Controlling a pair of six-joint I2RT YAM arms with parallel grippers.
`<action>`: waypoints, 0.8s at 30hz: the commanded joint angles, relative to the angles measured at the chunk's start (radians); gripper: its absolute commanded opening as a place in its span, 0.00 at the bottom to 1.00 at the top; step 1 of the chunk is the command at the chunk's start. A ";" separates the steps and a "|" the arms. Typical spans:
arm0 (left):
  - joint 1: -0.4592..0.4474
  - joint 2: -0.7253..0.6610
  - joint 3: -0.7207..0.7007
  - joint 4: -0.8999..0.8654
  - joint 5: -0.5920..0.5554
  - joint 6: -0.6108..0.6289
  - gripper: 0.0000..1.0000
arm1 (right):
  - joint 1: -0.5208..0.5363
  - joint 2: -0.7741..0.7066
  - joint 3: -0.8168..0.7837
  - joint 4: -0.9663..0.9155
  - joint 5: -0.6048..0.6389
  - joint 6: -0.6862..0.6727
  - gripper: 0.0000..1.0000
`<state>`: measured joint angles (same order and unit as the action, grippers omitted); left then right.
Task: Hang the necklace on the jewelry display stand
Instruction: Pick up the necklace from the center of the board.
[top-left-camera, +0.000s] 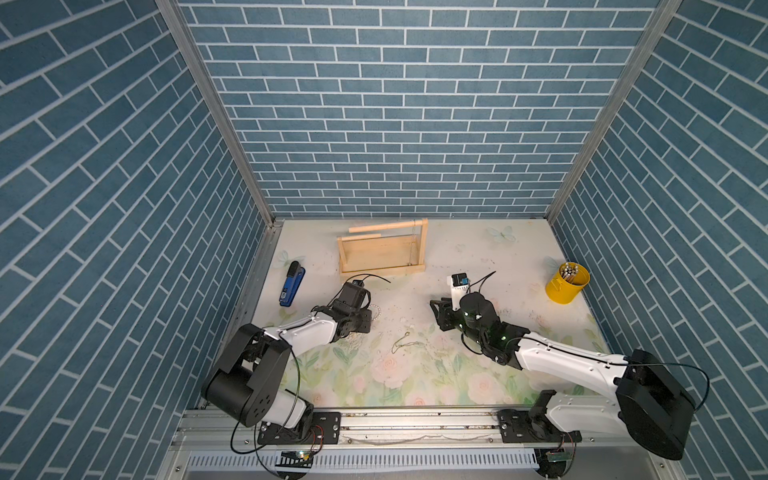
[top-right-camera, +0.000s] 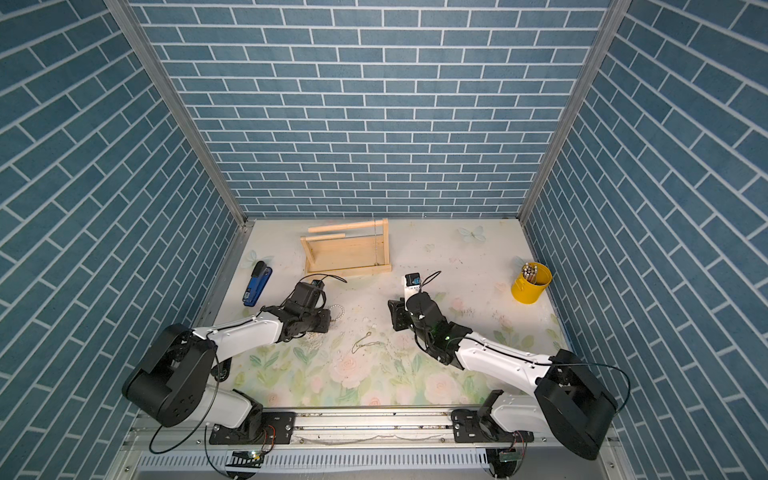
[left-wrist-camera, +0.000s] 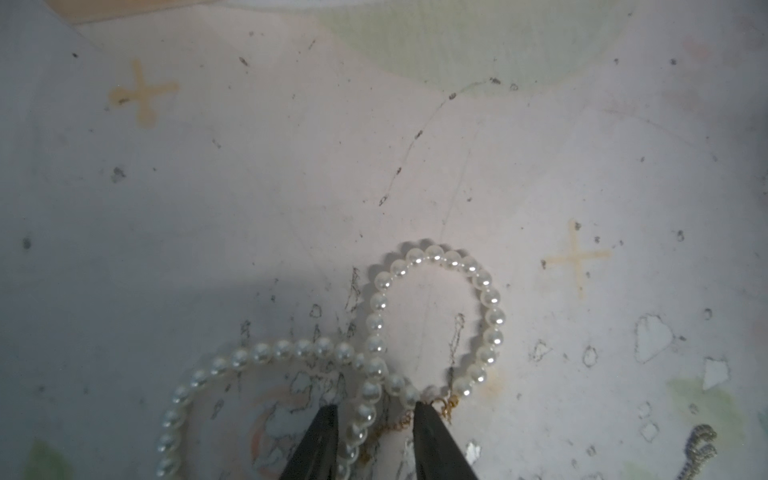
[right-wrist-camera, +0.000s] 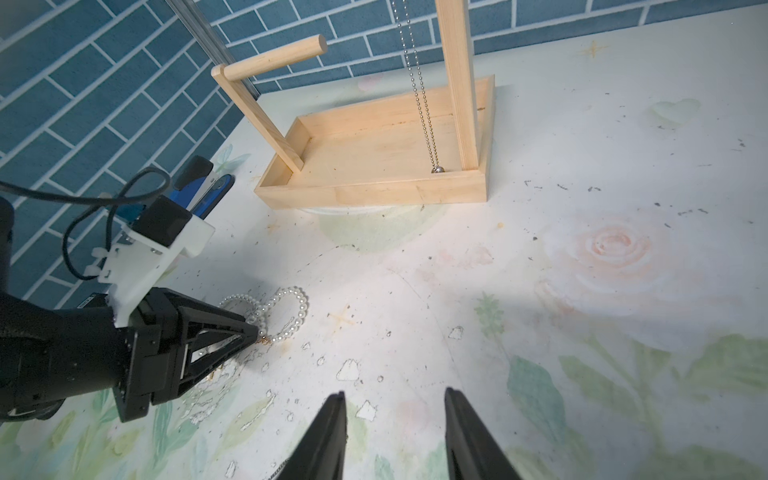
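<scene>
The necklace (left-wrist-camera: 492, 299), a string of white pearls with a gold clasp, lies looped on the floral table mat and also shows in the right wrist view (right-wrist-camera: 297, 307). My left gripper (left-wrist-camera: 374, 409) is down at the mat. Its jaws stand apart, with one pearl strand and the gold clasp chain between them. In a top view the left gripper (top-left-camera: 368, 321) hides most of the necklace (top-left-camera: 376, 313). The jewelry display stand (top-left-camera: 374, 249), of pale wood, stands at the back (right-wrist-camera: 374, 153). My right gripper (right-wrist-camera: 395, 395) hangs open over bare mat with nothing in it (top-left-camera: 440, 316).
A silver ball chain (right-wrist-camera: 419, 91) hangs from the stand's upper bar. A thin chain (top-left-camera: 405, 343) lies on the mat between the arms. A blue stapler (top-left-camera: 292, 284) sits at the left wall. A yellow cup (top-left-camera: 567, 282) of sticks stands at the right.
</scene>
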<state>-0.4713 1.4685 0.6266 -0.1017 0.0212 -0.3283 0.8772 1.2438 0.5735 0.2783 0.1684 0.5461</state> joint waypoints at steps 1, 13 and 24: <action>0.004 0.000 -0.002 0.000 0.004 -0.002 0.36 | 0.005 -0.013 -0.013 0.028 0.015 0.013 0.42; 0.002 -0.029 0.030 -0.035 -0.046 -0.011 0.04 | 0.005 -0.091 -0.014 -0.042 0.007 0.040 0.42; 0.002 -0.345 0.165 -0.217 0.002 -0.026 0.00 | 0.005 -0.140 -0.038 -0.017 0.005 0.043 0.42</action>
<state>-0.4713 1.1835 0.7418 -0.2367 0.0086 -0.3508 0.8772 1.0931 0.5167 0.2584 0.1802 0.5728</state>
